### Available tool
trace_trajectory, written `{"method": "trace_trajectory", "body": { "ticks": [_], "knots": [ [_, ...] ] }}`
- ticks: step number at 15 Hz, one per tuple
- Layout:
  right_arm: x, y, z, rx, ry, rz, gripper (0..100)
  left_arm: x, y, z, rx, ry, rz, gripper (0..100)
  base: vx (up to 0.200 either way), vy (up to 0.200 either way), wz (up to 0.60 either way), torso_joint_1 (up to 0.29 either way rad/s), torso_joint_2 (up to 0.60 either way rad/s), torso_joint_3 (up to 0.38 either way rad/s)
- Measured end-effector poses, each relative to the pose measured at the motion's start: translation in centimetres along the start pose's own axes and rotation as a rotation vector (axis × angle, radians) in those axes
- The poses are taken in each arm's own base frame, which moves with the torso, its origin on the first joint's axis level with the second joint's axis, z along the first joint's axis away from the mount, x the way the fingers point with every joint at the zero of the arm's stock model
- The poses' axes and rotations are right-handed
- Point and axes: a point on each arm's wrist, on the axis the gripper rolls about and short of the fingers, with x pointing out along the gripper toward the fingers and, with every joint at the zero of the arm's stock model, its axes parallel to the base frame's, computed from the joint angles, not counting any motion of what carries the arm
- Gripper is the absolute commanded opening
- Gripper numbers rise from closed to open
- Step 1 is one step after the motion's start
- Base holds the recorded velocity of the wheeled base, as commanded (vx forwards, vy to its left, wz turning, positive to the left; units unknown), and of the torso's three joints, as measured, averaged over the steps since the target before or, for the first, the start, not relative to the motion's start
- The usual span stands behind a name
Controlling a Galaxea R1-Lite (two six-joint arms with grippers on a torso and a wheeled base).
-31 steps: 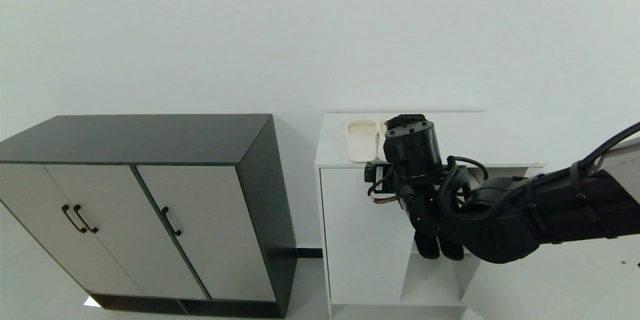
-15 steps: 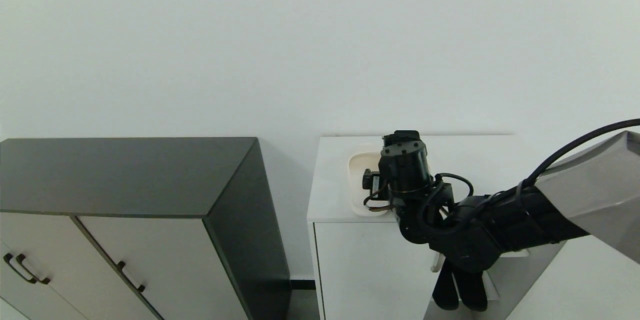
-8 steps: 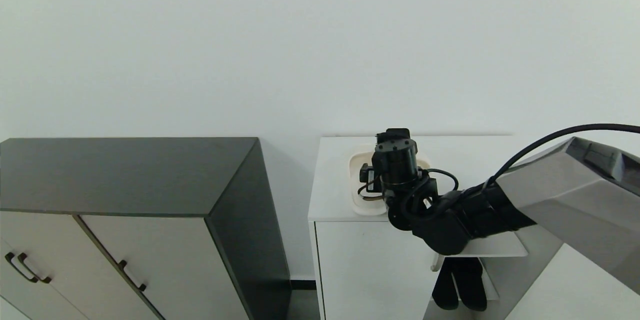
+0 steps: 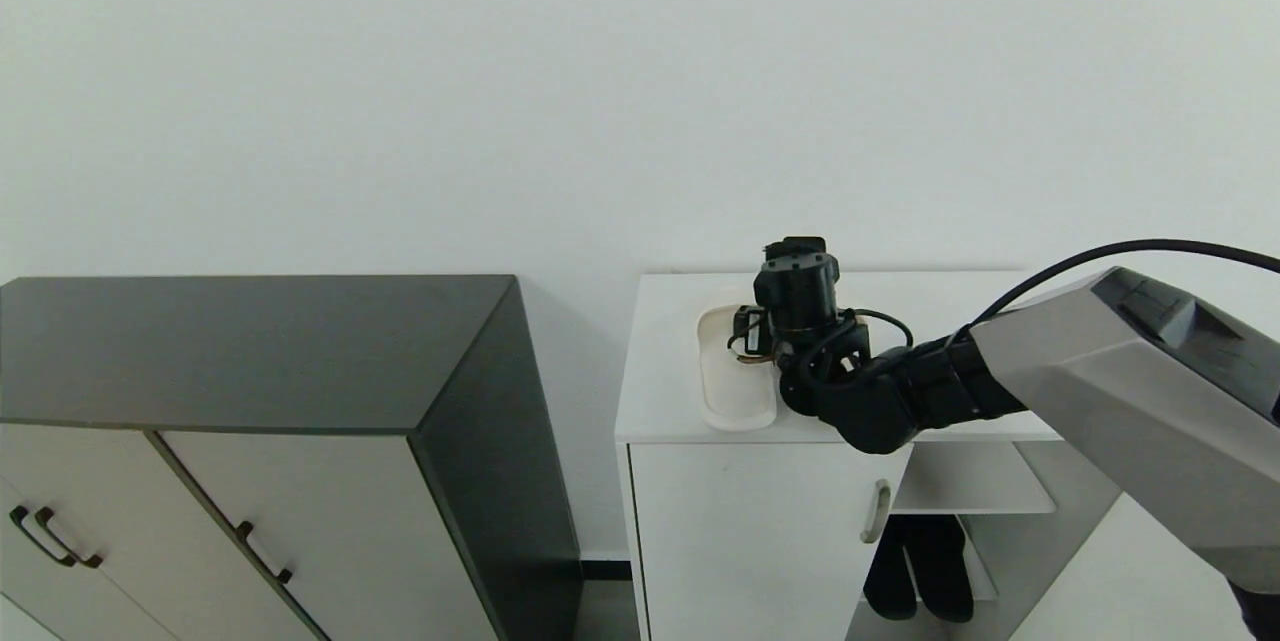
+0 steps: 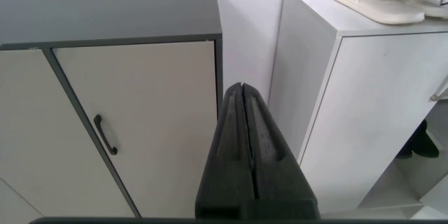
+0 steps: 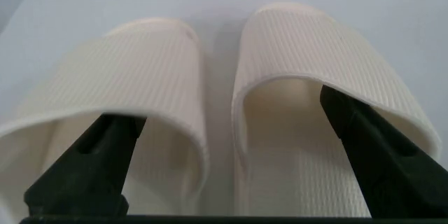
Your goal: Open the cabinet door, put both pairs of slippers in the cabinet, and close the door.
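Head view: dark cabinet (image 4: pixel 250 351) beside white cabinet (image 4: pixel 740 531) bearing cream slippers (image 4: pixel 735 391).

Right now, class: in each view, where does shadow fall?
Head view: on the wall between dark cabinet and white cabinet; right wrist view: between the cream slippers, under their straps; left wrist view: around the black slippers in the open compartment.

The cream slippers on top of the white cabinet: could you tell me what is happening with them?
The right pincer is open at the cream slippers on top of the white cabinet, one finger inside each, not yet closed. The cabinet stands open, with the black slippers below its shelf. The left pincer is shut and empty, near the dark cabinet.
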Motion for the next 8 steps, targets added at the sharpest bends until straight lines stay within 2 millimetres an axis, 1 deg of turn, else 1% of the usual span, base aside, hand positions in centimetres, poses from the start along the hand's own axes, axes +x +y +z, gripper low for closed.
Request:
{"method": "trace_trajectory", "body": {
  "ticks": [6, 7, 8],
  "knots": [
    [1.1, 0.4, -0.4, 0.004, -0.003, -0.007, 100, 0.0, 0.0, 0.0, -0.001, 0.0, 0.0, 0, 0.0, 0.0, 0.0, 0.0, 0.0, 0.0],
    [1.3, 0.4, -0.5, 0.001, 0.001, -0.01, 0, 0.0, 0.0, 0.0, -0.001, 0.0, 0.0, 0, 0.0, 0.0, 0.0, 0.0, 0.0, 0.0],
    [1.5, 0.4, -0.5, -0.003, 0.006, -0.014, 0, 0.0, 0.0, 0.0, -0.001, 0.0, 0.0, 0, 0.0, 0.0, 0.0, 0.0, 0.0, 0.0]
  ]
}}
